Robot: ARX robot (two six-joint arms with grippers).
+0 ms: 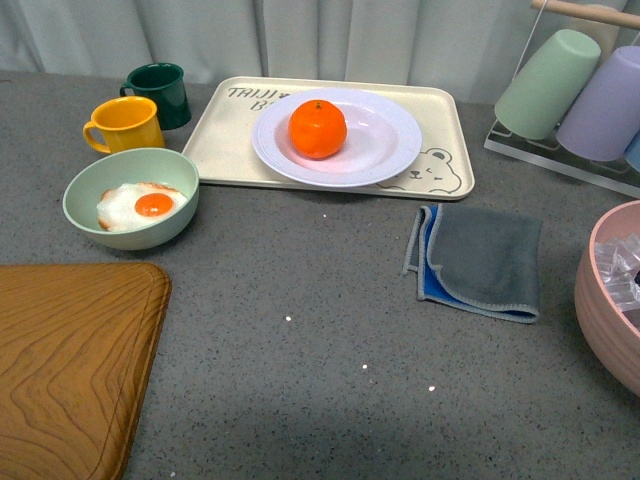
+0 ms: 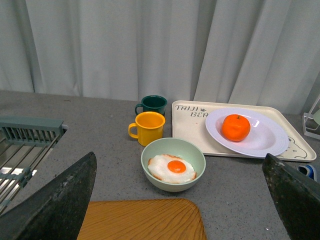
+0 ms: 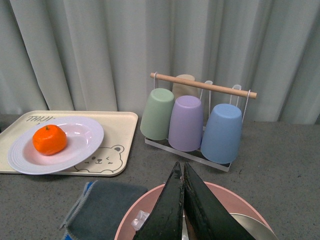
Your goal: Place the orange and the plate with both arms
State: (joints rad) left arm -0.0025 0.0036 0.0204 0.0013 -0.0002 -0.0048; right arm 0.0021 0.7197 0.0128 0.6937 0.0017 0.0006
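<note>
nearest the front camera: brown wood-grain cutting board (image 1: 70, 360), then folded grey-and-blue cloth (image 1: 478, 260), pale green bowl with fried egg (image 1: 130, 197), yellow mug (image 1: 124, 124) and dark green mug (image 1: 160, 92). bright orange mandarin-like orange (image 1: 318, 128) sits in the well of the large round glossy white plate (image 1: 385, 150), itself resting on the cream rectangular bear-print tray (image 1: 440, 120); orange likely light, firm, prone to roll, best pinched across its middle; plate likely rigid and slippery, best gripped at the ridged rim. left gripper (image 2: 177, 200) stands spread wide over the counter, right gripper (image 3: 183, 200) pressed together above the pink bowl (image 3: 130, 220), neither holding anything.
</note>
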